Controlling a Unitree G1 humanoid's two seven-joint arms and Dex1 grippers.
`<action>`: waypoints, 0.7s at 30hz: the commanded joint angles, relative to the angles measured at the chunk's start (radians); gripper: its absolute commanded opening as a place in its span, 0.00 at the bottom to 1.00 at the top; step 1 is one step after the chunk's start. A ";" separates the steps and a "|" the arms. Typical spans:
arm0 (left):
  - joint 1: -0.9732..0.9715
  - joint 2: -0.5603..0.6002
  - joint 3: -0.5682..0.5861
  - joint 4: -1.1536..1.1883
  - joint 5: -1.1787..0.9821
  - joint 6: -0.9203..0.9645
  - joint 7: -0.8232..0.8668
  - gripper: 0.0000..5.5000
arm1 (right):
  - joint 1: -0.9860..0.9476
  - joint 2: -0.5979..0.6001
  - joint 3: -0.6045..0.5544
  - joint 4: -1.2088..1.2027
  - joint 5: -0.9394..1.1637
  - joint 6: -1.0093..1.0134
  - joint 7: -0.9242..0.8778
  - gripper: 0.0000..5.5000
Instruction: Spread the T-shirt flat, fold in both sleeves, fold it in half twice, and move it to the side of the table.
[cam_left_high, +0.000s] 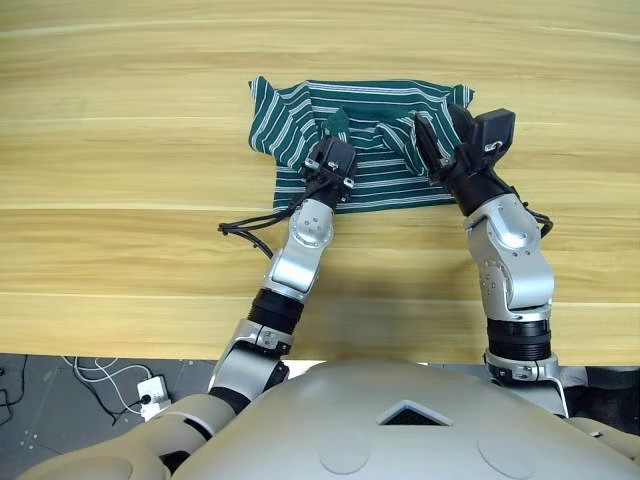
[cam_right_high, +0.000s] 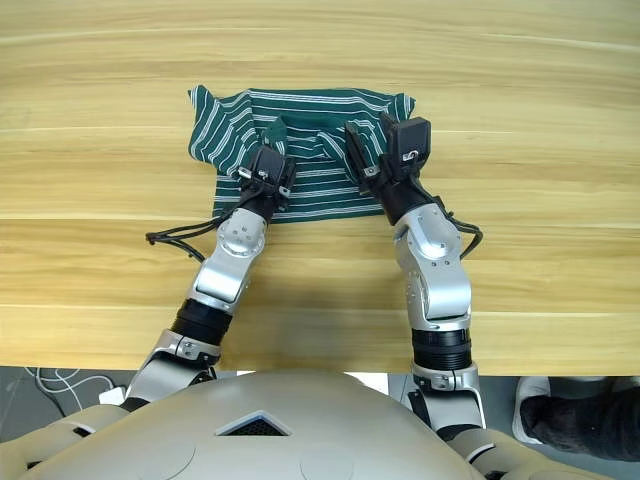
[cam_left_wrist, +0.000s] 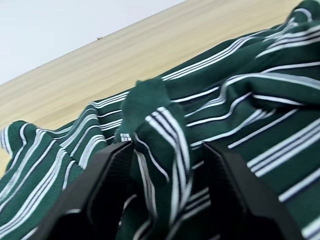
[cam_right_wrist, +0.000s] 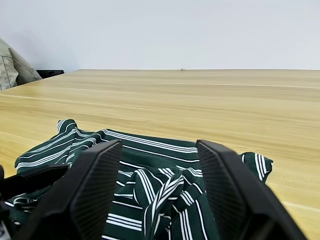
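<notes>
Toward the table (cam_left_high: 120, 250) far edge | T-shirt (cam_left_high: 370, 105) rumpled | left gripper (cam_left_wrist: 167, 145) fingers (cam_left_wrist: 110, 170) apart astride raised fold (cam_left_wrist: 160, 120) | right gripper (cam_left_high: 440, 128) likewise apart, hovering | probably poised for spreading

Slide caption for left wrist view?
Left gripper, jaws open, straddling a raised fold of the striped T-shirt on the table.

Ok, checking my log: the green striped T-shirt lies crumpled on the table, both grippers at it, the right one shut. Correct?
No: the right gripper is open, fingers apart above the T-shirt, as the right wrist view shows. The rest holds.
</notes>
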 joint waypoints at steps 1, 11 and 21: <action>-0.021 -0.004 0.005 0.024 0.005 -0.015 0.004 0.32 | -0.001 0.003 0.004 0.017 -0.012 -0.015 -0.002 0.51; -0.010 -0.004 -0.017 0.070 0.007 -0.049 -0.015 0.05 | 0.021 0.000 0.035 0.061 -0.033 -0.047 0.015 0.51; 0.028 -0.003 -0.034 -0.041 -0.014 -0.129 -0.057 0.00 | 0.011 -0.005 0.020 0.129 -0.045 -0.075 0.018 0.51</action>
